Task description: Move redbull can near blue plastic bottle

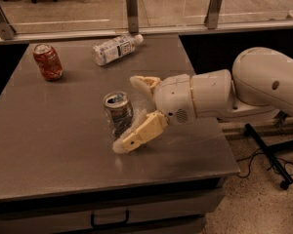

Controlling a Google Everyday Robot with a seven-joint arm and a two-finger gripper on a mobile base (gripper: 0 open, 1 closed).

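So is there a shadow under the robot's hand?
Camera view: yes, a faint shadow lies on the table under the open gripper, whose fingers reach either side of the redbull can; the metal shows a dull sheen, no harsh glare.

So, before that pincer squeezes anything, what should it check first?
1. The pincer is open, with the redbull can between its fingers: ok.
2. That can stands upright: ok.
3. Fingers touching the can: cannot tell.
4. The blue plastic bottle is in sight, lying on its side at the far end of the table: ok.
5. Nothing stands between can and bottle: ok.
6. The red soda can is off that route: ok.
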